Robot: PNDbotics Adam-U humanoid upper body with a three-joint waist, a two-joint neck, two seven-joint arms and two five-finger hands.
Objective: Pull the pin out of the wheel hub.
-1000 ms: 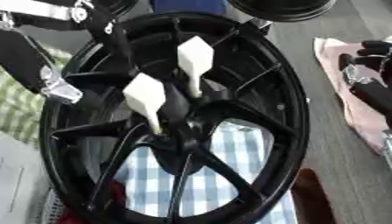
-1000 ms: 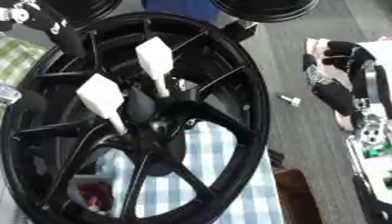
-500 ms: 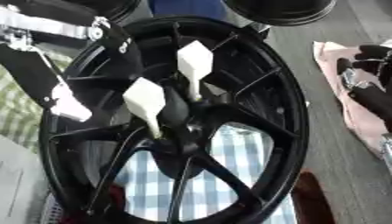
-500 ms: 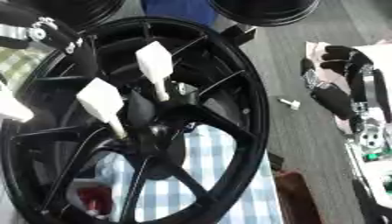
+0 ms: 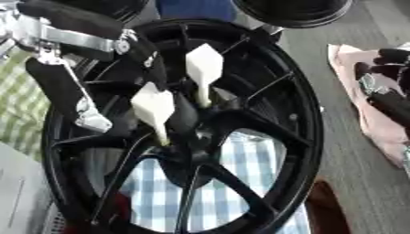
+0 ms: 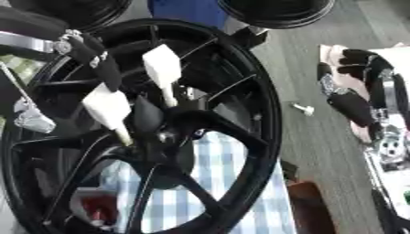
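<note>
A large black wheel hub (image 5: 292, 137) fills the middle of both views, its spokes meeting at a dark centre. Two white pins with block-shaped heads stand in it near the centre: the left pin (image 5: 153, 107) and the right pin (image 5: 203, 68). My left hand (image 5: 60, 84) reaches in from the upper left over the rim, its fingers spread. One black finger (image 5: 152, 61) hangs just above the left pin's head, and a silver-tipped one (image 5: 92, 121) lies to that pin's left; neither holds it. My right hand (image 6: 352, 103) rests on a pink cloth (image 5: 372, 123) at the right, away from the hub.
A blue-and-white checked cloth (image 5: 240, 187) lies under the hub, with a green checked cloth (image 5: 20, 114) at the left. More black wheels (image 6: 280, 11) stand at the far edge. A small white piece (image 6: 303, 109) lies on the grey table right of the hub. A brown object (image 6: 308, 210) sits at the lower right.
My left hand has moved right and inward from the hub's left rim, so its fingers now flank the left pin's head. Both pins and the right hand stay put.
</note>
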